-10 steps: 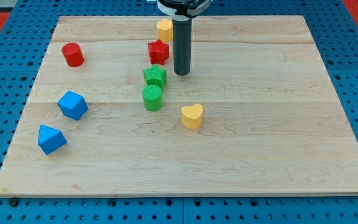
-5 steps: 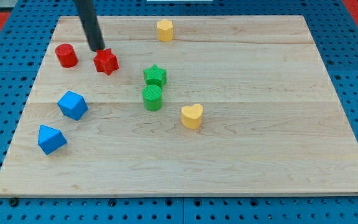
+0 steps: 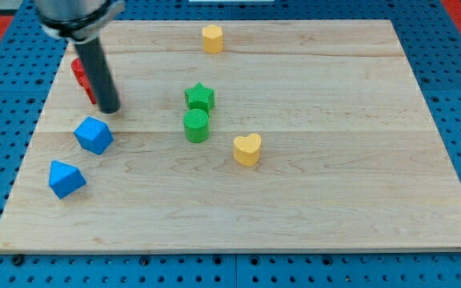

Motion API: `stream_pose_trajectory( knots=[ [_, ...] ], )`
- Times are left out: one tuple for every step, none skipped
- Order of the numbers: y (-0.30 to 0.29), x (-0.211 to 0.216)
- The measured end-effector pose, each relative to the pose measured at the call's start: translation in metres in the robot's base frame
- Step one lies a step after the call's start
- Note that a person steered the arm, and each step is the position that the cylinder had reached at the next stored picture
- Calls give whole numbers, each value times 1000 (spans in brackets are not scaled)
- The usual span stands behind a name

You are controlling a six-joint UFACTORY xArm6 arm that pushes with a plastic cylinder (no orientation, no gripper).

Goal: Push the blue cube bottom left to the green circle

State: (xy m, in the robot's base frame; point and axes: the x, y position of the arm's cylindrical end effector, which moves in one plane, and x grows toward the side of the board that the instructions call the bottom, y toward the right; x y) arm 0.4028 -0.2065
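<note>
The blue cube [image 3: 66,178] lies near the board's left edge, toward the view's bottom left. A second, triangular blue block [image 3: 94,134] lies just below and left of it. The green circle [image 3: 196,126] sits near the board's middle, directly below the green star [image 3: 200,98]. My tip [image 3: 109,110] rests on the board just above and slightly right of the blue cube, well left of the green circle. The rod hides most of two red blocks [image 3: 79,70]; only red edges show to its left.
A yellow heart [image 3: 247,149] lies right of and below the green circle. A yellow hexagon [image 3: 212,38] sits near the board's top edge. The wooden board [image 3: 334,200] lies on a blue pegboard.
The rod swept left from beside the green star, pushing the red star to the red cylinder, then moved toward the blue cube. The blue, green and yellow blocks have not moved.
</note>
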Motion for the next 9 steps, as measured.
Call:
stream_pose_trajectory(
  knots=[
    [-12, 66],
    [-1, 86],
    [21, 85],
    [33, 69],
    [57, 69],
    [60, 33],
    [76, 32],
    [96, 55],
    [66, 39]
  ],
)
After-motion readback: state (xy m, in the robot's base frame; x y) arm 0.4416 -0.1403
